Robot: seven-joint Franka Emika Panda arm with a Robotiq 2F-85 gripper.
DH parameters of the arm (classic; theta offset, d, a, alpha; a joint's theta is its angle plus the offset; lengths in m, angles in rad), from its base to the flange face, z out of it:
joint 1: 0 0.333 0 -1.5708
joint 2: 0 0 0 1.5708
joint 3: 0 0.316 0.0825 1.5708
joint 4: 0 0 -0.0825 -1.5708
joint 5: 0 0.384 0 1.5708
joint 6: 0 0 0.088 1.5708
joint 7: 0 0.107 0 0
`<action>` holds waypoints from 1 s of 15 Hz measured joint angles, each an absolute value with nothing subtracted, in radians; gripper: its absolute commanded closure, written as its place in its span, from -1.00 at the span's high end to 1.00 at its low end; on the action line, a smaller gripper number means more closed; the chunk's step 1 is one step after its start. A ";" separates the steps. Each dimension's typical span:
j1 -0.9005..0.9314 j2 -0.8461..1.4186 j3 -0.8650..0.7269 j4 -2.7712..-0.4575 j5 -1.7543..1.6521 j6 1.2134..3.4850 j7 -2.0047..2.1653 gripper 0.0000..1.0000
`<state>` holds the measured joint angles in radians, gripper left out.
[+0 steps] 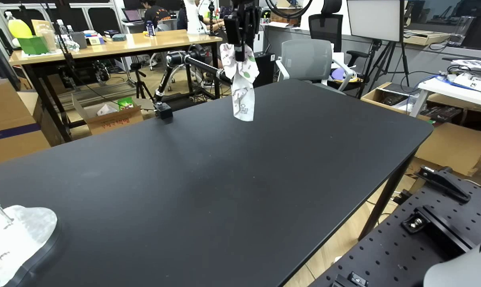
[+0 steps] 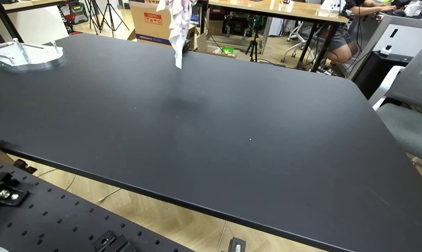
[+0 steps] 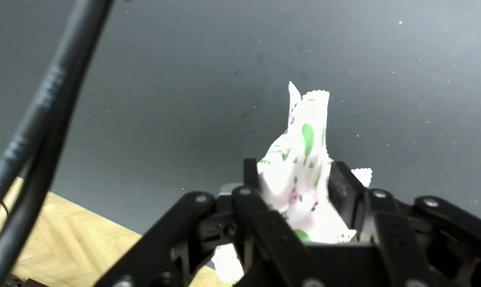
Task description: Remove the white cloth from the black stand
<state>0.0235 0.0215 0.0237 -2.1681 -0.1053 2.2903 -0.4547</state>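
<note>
The white cloth [image 1: 243, 101] has a green and pink pattern and hangs in the air above the dark table. It also shows in an exterior view [image 2: 177, 31] and in the wrist view [image 3: 314, 115]. My gripper [image 1: 239, 56] is at the cloth's top. In the wrist view, the gripper's fingers [image 3: 294, 175] press the bunched cloth from both sides. A black jointed stand [image 1: 202, 67] is clamped at the table's edge. The end of its arm is hidden behind the cloth. The wrist view shows only table beyond the cloth, not the stand.
The black table [image 1: 232, 179] fills most of both exterior views. A white board with metal pegs [image 1: 25, 227] lies at one end, also seen in an exterior view [image 2: 29, 57]. A grey chair [image 1: 306, 59] stands by the table. Black cables [image 3: 45, 111] cross the wrist view.
</note>
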 measured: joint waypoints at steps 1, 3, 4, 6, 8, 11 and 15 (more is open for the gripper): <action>0.023 0.021 0.023 -2.166 -0.104 2.290 -0.455 -0.74; 0.022 0.021 0.023 -2.162 -0.102 2.290 -0.455 -0.96; 0.022 0.021 0.023 -2.161 -0.100 2.289 -0.455 -1.00; 0.020 0.019 0.022 -2.160 -0.097 2.284 -0.455 -1.00; 0.018 0.015 0.022 -2.160 -0.084 2.266 -0.458 -0.98; 0.019 0.004 0.022 -2.160 -0.037 2.206 -0.491 -0.98; 0.023 -0.025 0.025 -2.172 0.022 2.087 -0.551 -0.98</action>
<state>0.0225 -0.0246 0.0255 -2.1725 0.0218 2.0871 -0.5509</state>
